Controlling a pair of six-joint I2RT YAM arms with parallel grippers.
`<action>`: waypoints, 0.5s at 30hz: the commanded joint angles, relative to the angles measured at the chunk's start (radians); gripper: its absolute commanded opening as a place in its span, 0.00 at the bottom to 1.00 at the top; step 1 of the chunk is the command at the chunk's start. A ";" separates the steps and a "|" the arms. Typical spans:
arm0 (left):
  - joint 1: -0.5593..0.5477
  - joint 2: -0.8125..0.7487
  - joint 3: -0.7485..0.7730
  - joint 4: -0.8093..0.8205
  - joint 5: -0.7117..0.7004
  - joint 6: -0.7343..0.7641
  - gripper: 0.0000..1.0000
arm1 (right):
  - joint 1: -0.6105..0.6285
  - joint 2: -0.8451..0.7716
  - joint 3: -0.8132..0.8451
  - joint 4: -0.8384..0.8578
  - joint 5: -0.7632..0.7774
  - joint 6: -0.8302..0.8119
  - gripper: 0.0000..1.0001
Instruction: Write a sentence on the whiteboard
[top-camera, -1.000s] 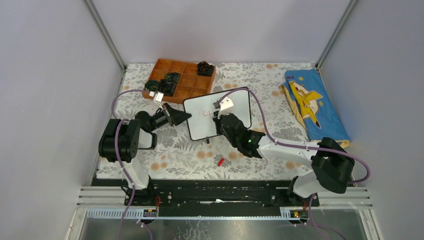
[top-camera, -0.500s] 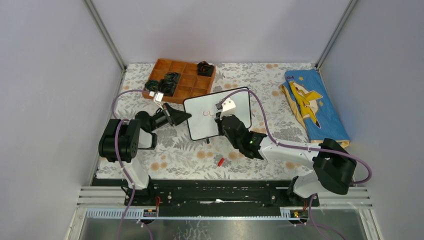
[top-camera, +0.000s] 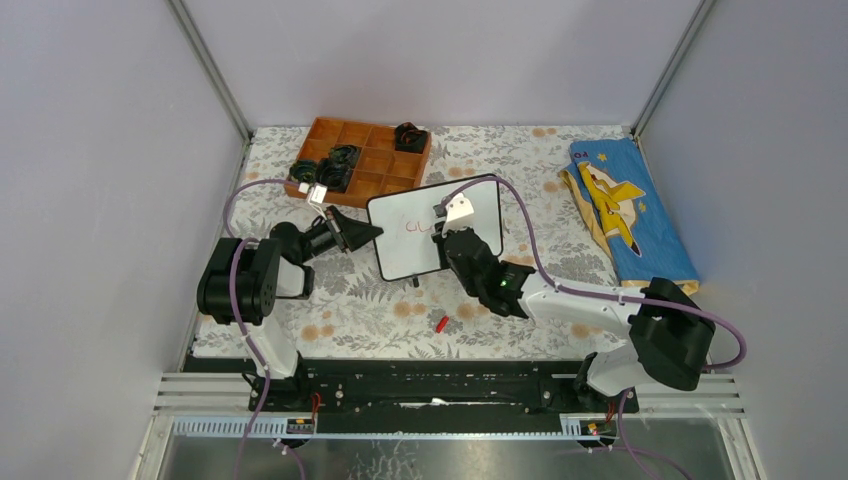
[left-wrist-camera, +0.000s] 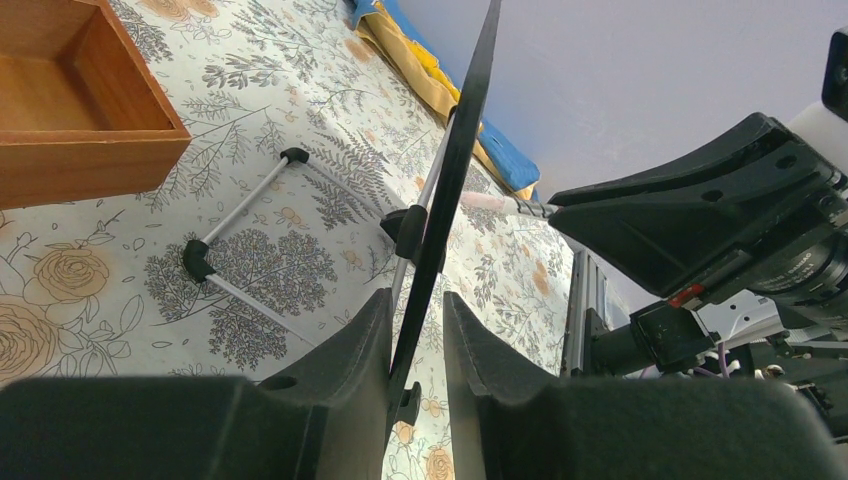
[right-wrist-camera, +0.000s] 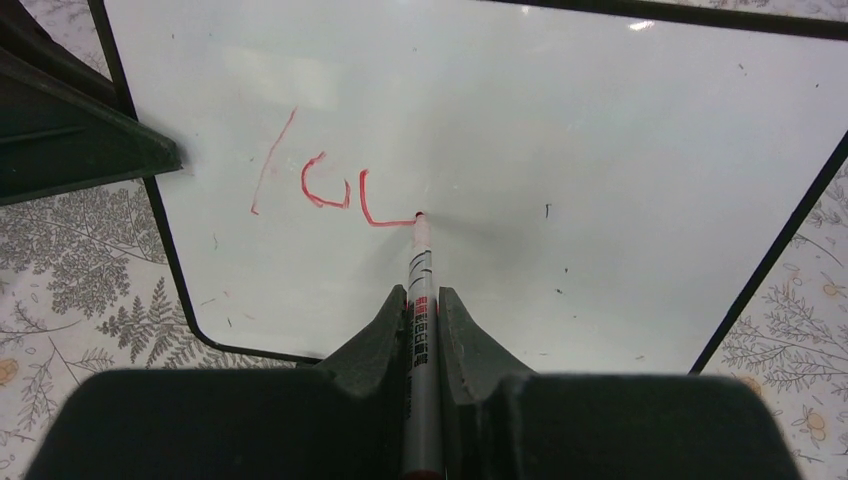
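Observation:
The whiteboard (top-camera: 410, 255) stands tilted at the table's middle. My left gripper (top-camera: 370, 233) is shut on its left edge; in the left wrist view the black frame (left-wrist-camera: 465, 150) runs between the fingers of the left gripper (left-wrist-camera: 418, 310). My right gripper (top-camera: 447, 240) is shut on a silver marker (right-wrist-camera: 420, 270) between the jaws of the right gripper (right-wrist-camera: 422, 300). The marker's tip touches the board (right-wrist-camera: 600, 150). Red strokes of the sentence (right-wrist-camera: 330, 190), a slash and two curved letters, end at the tip.
An orange compartment tray (top-camera: 375, 175) with black items stands behind the board. A blue and yellow cloth (top-camera: 625, 210) lies at the right. A small red cap (top-camera: 441, 323) lies on the floral tablecloth in front. The board's wire stand (left-wrist-camera: 240, 210) rests on the table.
My right gripper with the marker has shifted slightly right along the board, and the red line has grown. The left gripper and board have not moved.

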 joint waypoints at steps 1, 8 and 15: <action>-0.008 -0.008 0.001 0.021 0.023 0.011 0.31 | -0.016 0.003 0.068 0.024 0.043 -0.029 0.00; -0.009 -0.006 0.002 0.021 0.024 0.011 0.31 | -0.016 0.020 0.101 0.023 0.037 -0.039 0.00; -0.009 -0.006 0.003 0.019 0.023 0.012 0.31 | -0.019 0.018 0.100 0.021 0.033 -0.037 0.00</action>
